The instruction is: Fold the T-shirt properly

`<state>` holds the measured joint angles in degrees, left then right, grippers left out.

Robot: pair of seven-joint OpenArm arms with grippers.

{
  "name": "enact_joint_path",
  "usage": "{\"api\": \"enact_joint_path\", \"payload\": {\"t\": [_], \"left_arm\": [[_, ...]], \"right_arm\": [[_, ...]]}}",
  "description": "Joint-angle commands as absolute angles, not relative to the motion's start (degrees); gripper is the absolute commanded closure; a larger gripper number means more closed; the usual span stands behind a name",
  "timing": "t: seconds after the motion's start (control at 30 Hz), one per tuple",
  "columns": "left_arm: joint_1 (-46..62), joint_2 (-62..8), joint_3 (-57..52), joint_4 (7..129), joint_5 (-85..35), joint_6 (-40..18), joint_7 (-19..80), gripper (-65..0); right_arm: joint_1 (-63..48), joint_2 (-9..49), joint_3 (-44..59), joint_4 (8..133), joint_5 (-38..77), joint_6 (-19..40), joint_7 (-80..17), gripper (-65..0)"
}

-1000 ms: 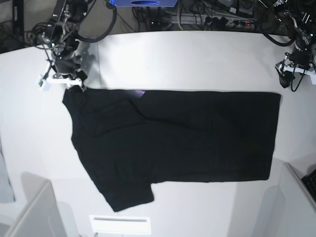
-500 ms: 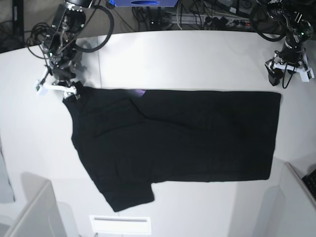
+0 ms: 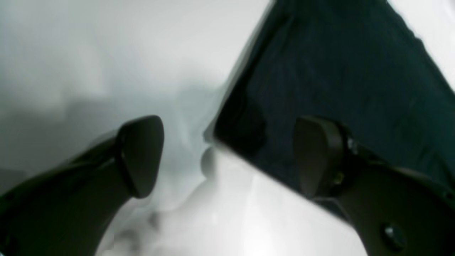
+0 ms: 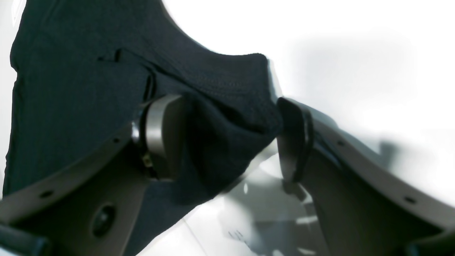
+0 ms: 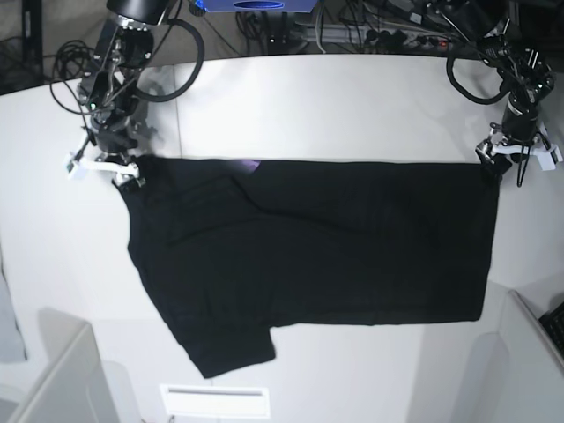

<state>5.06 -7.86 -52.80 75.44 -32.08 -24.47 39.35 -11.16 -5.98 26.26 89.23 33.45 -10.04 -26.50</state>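
The black T-shirt (image 5: 308, 238) lies flat on the white table (image 5: 352, 97), one sleeve pointing to the front left. A sliver of purple print (image 5: 249, 165) shows at its far edge. My right gripper (image 5: 110, 167) sits at the shirt's far-left corner. In the right wrist view the right gripper (image 4: 227, 138) is open and straddles a bunched corner of the T-shirt (image 4: 71, 89). My left gripper (image 5: 504, 166) is at the far-right corner. In the left wrist view the left gripper (image 3: 227, 156) is open, the T-shirt (image 3: 337, 71) corner lies between its fingers, and one finger (image 3: 316, 160) hangs over the cloth.
Cables, power strips and a blue device (image 5: 256, 4) line the table's back edge. Grey bins stand at the front left (image 5: 53, 379) and front right (image 5: 529, 370). A white slotted piece (image 5: 214, 401) lies at the front edge below the sleeve.
Both arms moved in onto the shirt's far corners. The right gripper's jaws widened and now straddle the left corner. The left gripper came down from the back right to the right corner.
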Motion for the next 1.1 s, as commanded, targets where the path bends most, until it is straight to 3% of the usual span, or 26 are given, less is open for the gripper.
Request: {"api": "enact_joint_path", "payload": {"t": [0.0,0.2,0.23,0.33,0.43,0.47,0.53,0.57,0.73,1.07], "left_arm": [[4.5,-8.3,-52.8,74.9,-31.5,-23.9,41.0,-55.6],[1.0,-8.0,-50.2,74.2,-23.3,-23.8,41.0,-55.0],[0.7,-7.9,-50.3,74.2,-22.3,-23.8,41.0,-52.3],[0.6,-7.8,-50.2,73.9,-21.8,-23.8,41.2,-31.4],[0.7,-7.8,-50.2,73.9,-21.5,-23.8,41.2,-3.5],[0.7,-7.8,-50.2,73.9,-21.5,-23.8,41.2,0.0],[1.0,-8.0,-50.2,73.9,-21.5,-23.8,41.2,0.0],[1.1,-8.0,-50.1,74.0,-21.4,-23.8,41.3,0.0],[3.1,-8.5,-50.2,74.5,-21.4,-23.8,43.3,0.0],[12.2,-9.5,-50.1,82.0,-21.8,-23.8,43.6,0.0]], "right_arm": [[-11.9,-6.3,26.1,88.0,33.5,-12.0,-31.3,-38.4],[-11.7,-6.3,26.0,88.0,33.4,-10.0,-31.4,-38.3],[-11.7,-6.3,26.0,88.0,33.2,-9.4,-31.4,-38.1],[-11.8,-6.3,26.0,88.0,33.2,-8.7,-31.3,-31.1],[-11.7,-5.3,26.1,87.8,33.5,-8.1,-31.3,-17.3],[-11.6,-5.1,26.1,87.6,33.5,-7.1,-31.3,-12.8],[-11.5,-5.1,26.7,86.5,33.5,-3.8,-31.3,-0.8],[-11.3,-5.1,27.2,86.1,33.5,-2.7,-31.3,0.0],[-11.8,-5.4,32.1,86.3,33.5,-1.8,-31.6,0.0],[-18.2,-5.3,32.3,92.2,33.5,-1.8,-31.7,0.0]]}}
